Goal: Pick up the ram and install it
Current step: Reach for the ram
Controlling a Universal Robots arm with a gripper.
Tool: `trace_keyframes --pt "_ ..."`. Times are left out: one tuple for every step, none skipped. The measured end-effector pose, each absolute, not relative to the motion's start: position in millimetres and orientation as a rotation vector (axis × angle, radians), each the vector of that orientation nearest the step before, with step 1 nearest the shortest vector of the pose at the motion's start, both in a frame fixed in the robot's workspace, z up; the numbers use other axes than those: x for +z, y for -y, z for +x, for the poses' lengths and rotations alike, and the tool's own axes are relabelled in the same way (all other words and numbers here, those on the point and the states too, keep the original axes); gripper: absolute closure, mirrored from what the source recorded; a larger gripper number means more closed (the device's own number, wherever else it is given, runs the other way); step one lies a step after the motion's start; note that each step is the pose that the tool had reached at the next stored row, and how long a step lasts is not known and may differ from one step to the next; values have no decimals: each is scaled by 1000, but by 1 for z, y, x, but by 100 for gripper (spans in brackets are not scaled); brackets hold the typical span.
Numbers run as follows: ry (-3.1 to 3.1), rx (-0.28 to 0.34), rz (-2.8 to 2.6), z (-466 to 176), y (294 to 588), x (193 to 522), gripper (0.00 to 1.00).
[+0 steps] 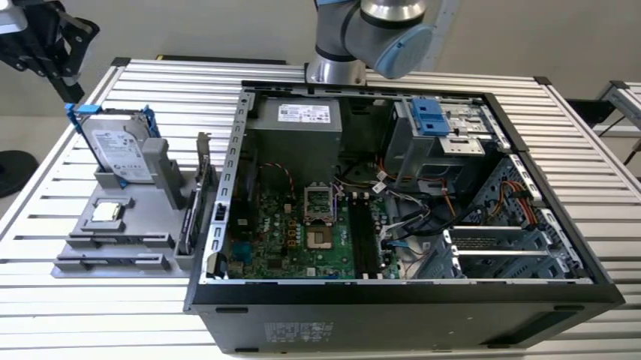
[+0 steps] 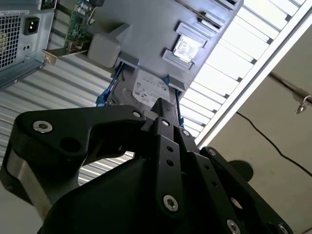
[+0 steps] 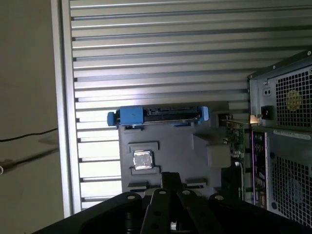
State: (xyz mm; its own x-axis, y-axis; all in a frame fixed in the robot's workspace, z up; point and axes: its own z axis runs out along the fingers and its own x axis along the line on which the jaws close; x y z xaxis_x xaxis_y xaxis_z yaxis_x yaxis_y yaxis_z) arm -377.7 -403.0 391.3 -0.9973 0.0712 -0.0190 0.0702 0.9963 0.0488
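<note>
Ribbed aluminium slats run right across the bench [image 1: 150,82], bright and evenly grooved. On them sits the black sheet-metal computer case [image 1: 401,307], side panel off. Inside lie a green motherboard [image 1: 290,232] and a boxy grey power supply [image 1: 296,131].

Just beside the case, on the exterior view's left, is a matte grey moulded fixture [image 1: 110,225]. A silver hard drive [image 1: 118,150] with blue rails stands upright in it. A small square metallic chip [image 1: 107,212] rests in a shallow recess. A thin card [image 1: 197,195] with a metal bracket stands on edge next to the case wall.

Now the ram [image 1: 358,240]. A long, narrow, dark strip stands in the narrow holders at the front of the grey fixture. That looks like it, though I can't tell whether it is fully seated.

The gripper [image 2: 163,109] is black, angular, bolted metal linkage. In the exterior view it hangs at the far upper left, above the bench edge beyond the hard drive. Both wrist views look past it onto the grey fixture, with the hard drive nearest its tip. It is closed.

So gripper and ram are well apart.
</note>
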Motion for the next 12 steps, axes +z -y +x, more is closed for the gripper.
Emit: trace_keyframes --pt "-3118 75 110 -378 403 391 100" --pt "-3118 75 110 -378 403 391 100" --pt "-3118 75 110 -378 403 391 100" --pt "-3118 75 110 -378 403 391 100" --pt "-3118 75 110 -378 403 391 100" --pt "-3118 75 110 -378 403 391 100" --pt "-3118 75 111 -378 403 391 100" --pt "-3118 75 110 -378 404 391 100" --pt "-3118 75 110 -378 404 391 100" --pt "-3118 75 111 -378 404 391 100" --pt "-3118 75 111 -378 404 391 100" --pt "-3118 75 110 -378 405 391 100"
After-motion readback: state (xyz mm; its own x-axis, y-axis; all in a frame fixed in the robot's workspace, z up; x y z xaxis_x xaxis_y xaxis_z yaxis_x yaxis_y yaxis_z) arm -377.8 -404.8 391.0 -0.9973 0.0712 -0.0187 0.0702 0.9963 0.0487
